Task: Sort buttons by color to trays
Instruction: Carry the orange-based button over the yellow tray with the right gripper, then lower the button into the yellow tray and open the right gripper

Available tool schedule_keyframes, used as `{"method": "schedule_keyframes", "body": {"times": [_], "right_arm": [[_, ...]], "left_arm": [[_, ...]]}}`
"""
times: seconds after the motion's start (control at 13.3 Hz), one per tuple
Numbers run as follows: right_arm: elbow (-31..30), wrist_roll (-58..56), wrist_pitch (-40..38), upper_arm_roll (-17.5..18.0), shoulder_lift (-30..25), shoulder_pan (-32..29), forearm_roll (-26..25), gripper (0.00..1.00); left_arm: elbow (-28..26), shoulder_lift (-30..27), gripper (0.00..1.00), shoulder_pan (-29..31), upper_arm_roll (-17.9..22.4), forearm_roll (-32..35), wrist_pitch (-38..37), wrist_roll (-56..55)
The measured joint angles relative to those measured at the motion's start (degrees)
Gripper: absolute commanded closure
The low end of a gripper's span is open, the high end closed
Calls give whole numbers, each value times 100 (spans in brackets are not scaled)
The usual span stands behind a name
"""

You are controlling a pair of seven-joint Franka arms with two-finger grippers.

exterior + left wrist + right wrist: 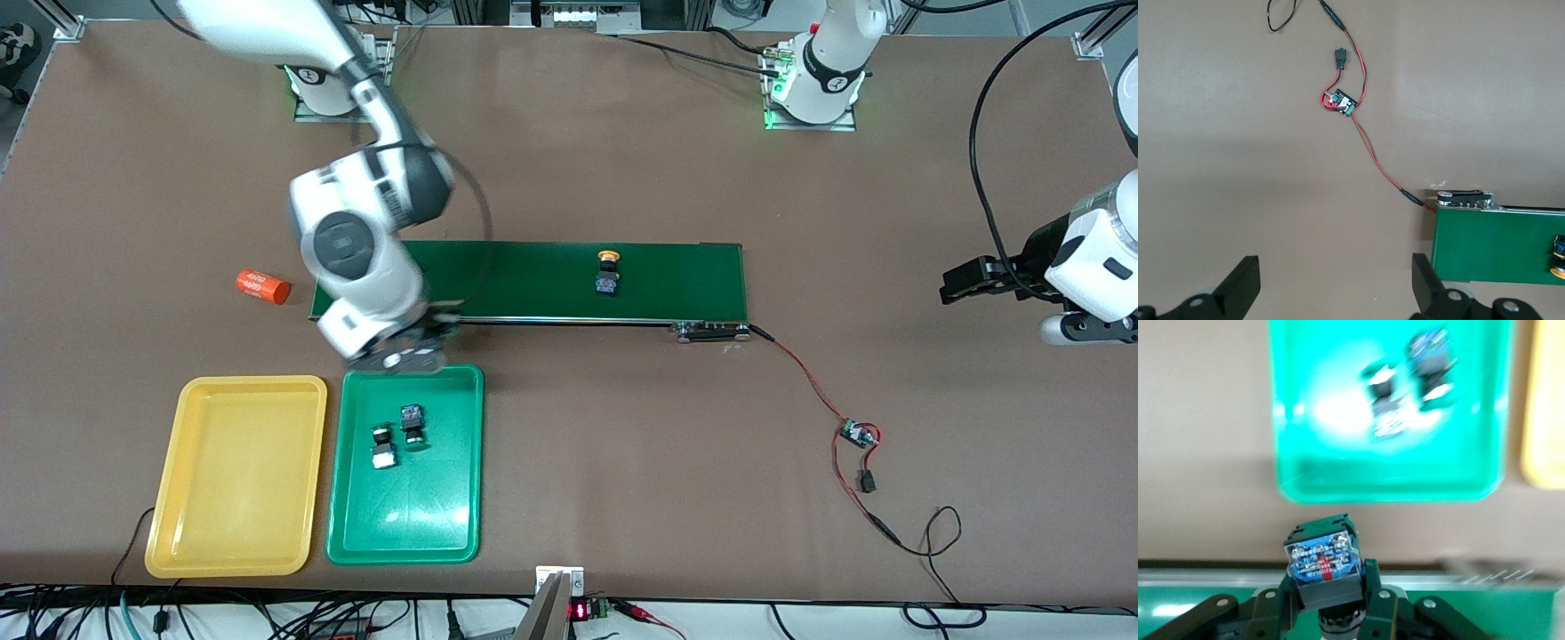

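My right gripper is shut on a button with a blue-black body and holds it above the green tray's edge nearest the belt. Its cap is hidden between the fingers. Two buttons lie in the green tray, which also shows in the right wrist view. The yellow tray beside it holds nothing. A yellow-capped button stands on the dark-green belt. My left gripper is open and empty and waits over bare table at the left arm's end, its fingers wide apart.
An orange cylinder lies on the table off the belt's end toward the right arm. A red-black wire runs from the belt's other end to a small circuit board, also seen in the left wrist view.
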Motion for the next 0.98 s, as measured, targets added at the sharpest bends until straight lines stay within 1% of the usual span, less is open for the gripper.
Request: {"method": "schedule_keyframes", "body": {"times": [0.23, 0.38, 0.68, 0.98], "right_arm": [[209, -1239, 3, -12, 160, -845, -13, 96], [519, -1718, 8, -9, 395, -1214, -13, 93], [1088, -1958, 34, -19, 876, -1434, -20, 93], [1223, -2274, 311, -50, 1287, -1843, -31, 91]], "left_arm": [[0, -1, 0, 2, 1, 0, 0, 0], [1, -1, 0, 2, 0, 0, 0, 0], [3, -2, 0, 9, 8, 0, 0, 0], [4, -3, 0, 10, 9, 0, 0, 0]]}}
